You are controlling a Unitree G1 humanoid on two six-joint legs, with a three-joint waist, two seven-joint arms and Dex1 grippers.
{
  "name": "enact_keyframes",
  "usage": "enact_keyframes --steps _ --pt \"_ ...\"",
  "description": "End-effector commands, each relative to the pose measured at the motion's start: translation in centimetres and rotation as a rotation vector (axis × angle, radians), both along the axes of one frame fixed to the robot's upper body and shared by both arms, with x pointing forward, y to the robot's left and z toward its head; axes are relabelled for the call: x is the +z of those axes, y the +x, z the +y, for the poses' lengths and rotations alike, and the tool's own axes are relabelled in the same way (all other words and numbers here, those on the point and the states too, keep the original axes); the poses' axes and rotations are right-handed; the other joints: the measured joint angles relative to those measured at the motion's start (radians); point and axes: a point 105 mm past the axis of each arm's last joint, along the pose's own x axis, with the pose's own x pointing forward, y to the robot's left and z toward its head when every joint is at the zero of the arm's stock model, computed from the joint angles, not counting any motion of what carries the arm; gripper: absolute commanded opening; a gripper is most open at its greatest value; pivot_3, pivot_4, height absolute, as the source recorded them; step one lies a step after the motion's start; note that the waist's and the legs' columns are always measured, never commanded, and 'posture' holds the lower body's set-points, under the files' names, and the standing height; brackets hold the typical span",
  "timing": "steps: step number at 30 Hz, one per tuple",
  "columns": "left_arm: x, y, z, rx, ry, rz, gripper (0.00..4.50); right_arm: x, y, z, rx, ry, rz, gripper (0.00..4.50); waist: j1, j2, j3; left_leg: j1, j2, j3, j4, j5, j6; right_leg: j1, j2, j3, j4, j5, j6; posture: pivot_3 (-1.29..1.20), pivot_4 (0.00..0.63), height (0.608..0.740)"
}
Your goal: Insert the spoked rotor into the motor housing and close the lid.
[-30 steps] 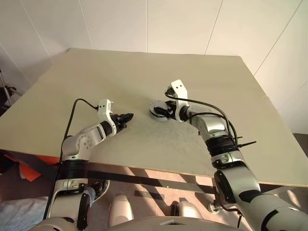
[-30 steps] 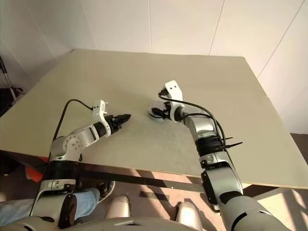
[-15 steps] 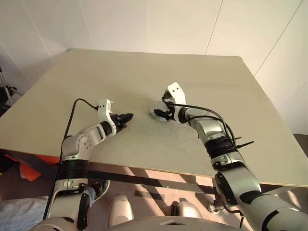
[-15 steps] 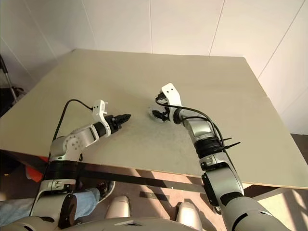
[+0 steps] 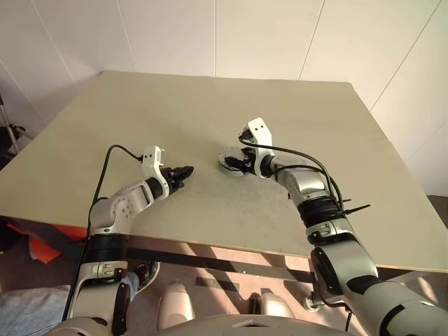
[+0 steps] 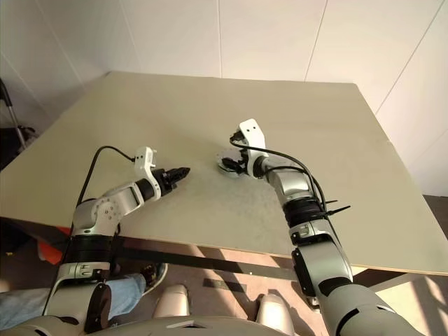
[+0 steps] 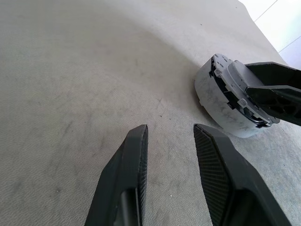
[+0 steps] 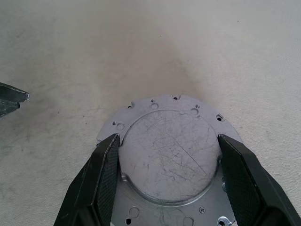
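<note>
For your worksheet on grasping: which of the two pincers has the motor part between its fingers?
The right pincer: its fingers straddle the lid. The left pincer stands open over bare table.

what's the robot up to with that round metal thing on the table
The robot is assembling a small motor on the beige table. Its right gripper has its jaws set either side of the round pale silver lid, which sits on the housing's silver flange with small holes. The jaws press the lid. The left gripper hangs apart over bare table, jaws parted and empty, pointing at the assembly.
</note>
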Motion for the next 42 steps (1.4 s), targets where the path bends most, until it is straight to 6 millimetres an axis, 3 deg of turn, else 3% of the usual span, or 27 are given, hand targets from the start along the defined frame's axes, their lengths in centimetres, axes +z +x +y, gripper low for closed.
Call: enact_keyframes --steps 1,27,42 --pt "1.3 0.2 0.0 -0.004 0.006 -0.053 1.63 0.4 0.4 -0.5 -0.022 -0.035 -0.031 3.17 0.0 0.0 0.0 0.0 0.0 0.0 0.0 0.0 0.0 0.0 0.0 0.0 0.0 0.0 0.0 0.0 0.0 0.74" --pt "1.2 0.2 0.1 -0.006 0.019 -0.047 1.63 -1.2 1.0 -1.2 -0.095 -0.107 -0.02 3.17 0.0 0.0 0.0 0.003 0.0 0.0 0.0 0.0 -0.001 0.002 0.0 0.0 0.0 -0.003 0.005 0.0 0.0 0.74" --pt "0.8 0.1 -0.3 -0.023 0.029 -0.038 1.63 0.3 1.4 -1.2 -0.135 0.021 -0.008 3.17 0.0 0.0 0.0 0.002 0.0 0.0 0.0 0.001 -0.001 0.002 0.0 0.0 0.0 -0.003 0.005 0.0 0.0 0.74"
